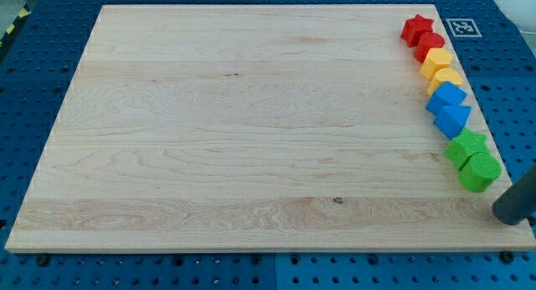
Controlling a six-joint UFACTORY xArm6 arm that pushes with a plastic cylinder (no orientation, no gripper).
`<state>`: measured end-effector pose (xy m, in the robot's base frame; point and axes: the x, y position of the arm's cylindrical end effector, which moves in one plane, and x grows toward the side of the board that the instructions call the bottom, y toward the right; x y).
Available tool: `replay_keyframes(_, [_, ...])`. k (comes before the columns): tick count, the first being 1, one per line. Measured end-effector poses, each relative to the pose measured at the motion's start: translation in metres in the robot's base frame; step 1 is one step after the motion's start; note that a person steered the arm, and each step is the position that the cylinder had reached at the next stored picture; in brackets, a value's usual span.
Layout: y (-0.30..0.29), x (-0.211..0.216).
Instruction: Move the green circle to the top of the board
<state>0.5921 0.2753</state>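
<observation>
The pale wooden counter [251,131] lies on a blue perforated base [511,64], and all the blocks stand in one slanting line down its right edge. At the top right corner sits a red star-shaped block [416,28], with a second red block [430,44] touching it just below; its shape is hard to make out. Next come two yellow blocks [436,62] [446,78], pressed close together, then a blue cube-like block [448,96] and a blue angular block [453,118].

Nearer the bottom right corner rest a green ridged block [466,146] and, just under it, the green circle, a short round cylinder [480,171], touching its neighbour and just inside the counter's right edge.

My tip [509,210], the dark rod's lower end, hovers just above the counter near its right edge, just below and to the view's right of the green circle, close but apart from it. There is no hand on this arm, so nothing is gripped. A black-and-white marker tag [461,27] lies beyond the top right corner.
</observation>
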Motion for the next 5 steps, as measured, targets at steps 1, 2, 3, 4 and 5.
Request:
replay_keyframes(1, [0.009, 0.0])
replay_keyframes(2, [0.027, -0.005])
replay_keyframes(3, [0.036, -0.029])
replay_keyframes(4, [0.022, -0.038])
replay_keyframes(5, [-0.005, -0.038])
